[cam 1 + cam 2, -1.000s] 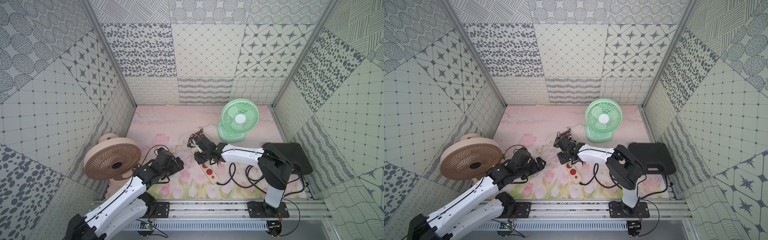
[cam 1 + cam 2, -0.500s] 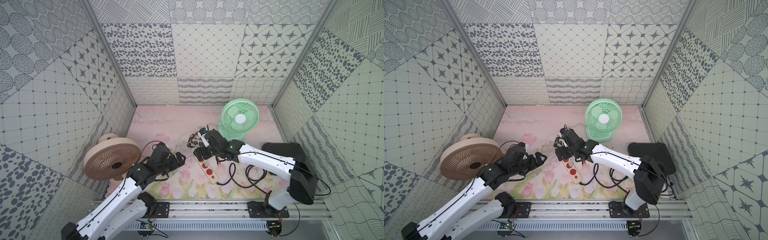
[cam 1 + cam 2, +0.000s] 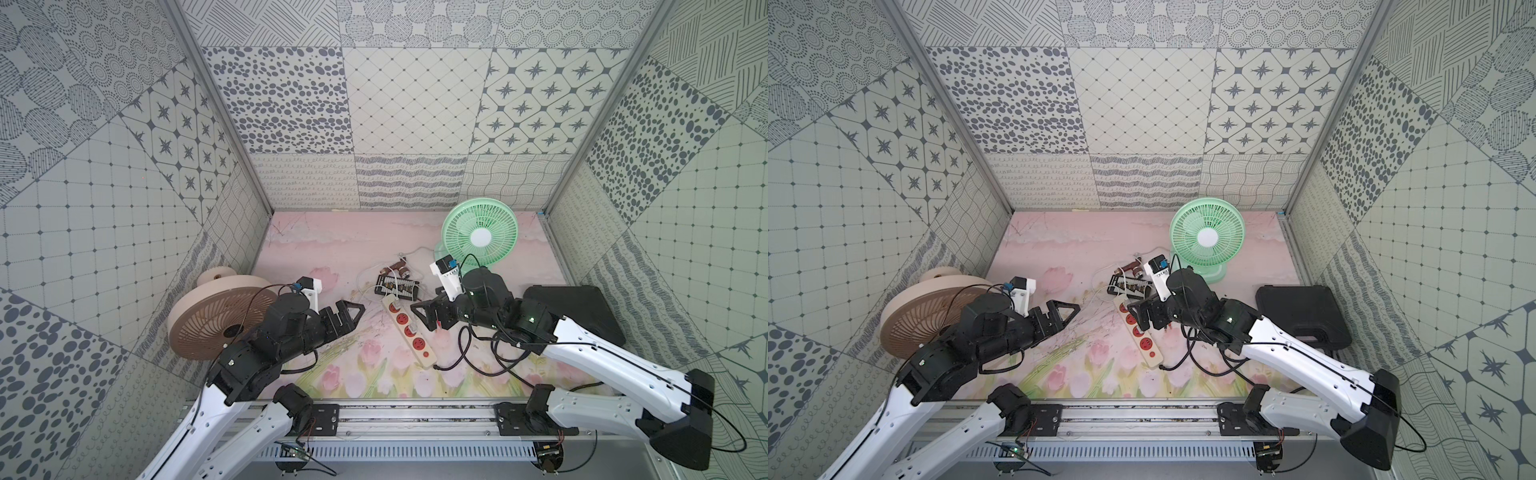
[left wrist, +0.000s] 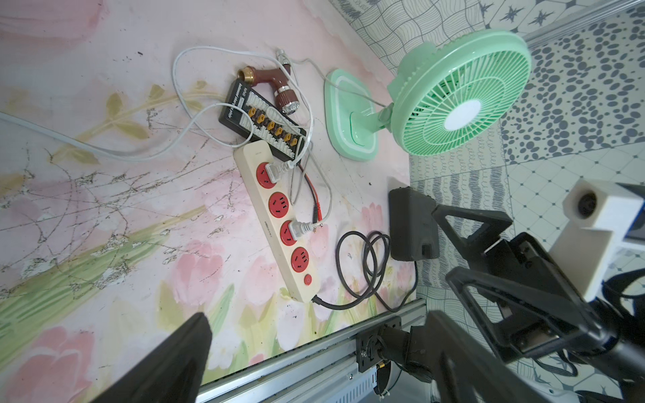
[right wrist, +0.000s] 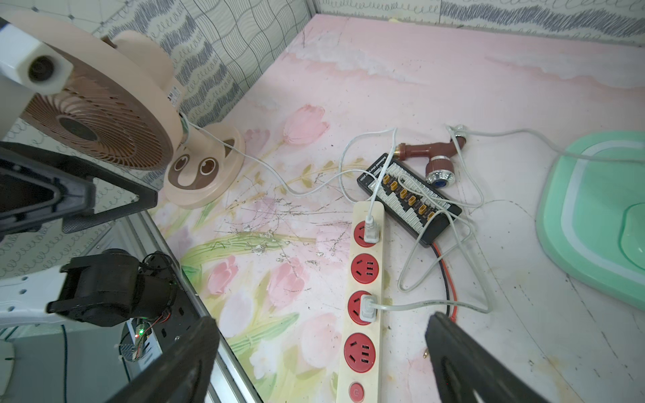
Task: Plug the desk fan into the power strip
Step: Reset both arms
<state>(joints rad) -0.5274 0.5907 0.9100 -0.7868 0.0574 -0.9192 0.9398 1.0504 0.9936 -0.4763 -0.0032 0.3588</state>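
As two white plugs (image 5: 368,308) sit seated in the long cream plastic power strip (image 3: 409,332) with red sockets, just below centre frame, plugging appears done. Left gripper (image 3: 353,318) and right gripper (image 3: 420,319) flank it, jaws spread, empty. Nothing evidently remains.

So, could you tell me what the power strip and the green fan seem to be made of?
Power strip: probably plastic, satin cream; smooth moulded shell with rounded ends.
Green fan: apparently glossy moulded plastic; thin grille ribs and base share one mint colour.
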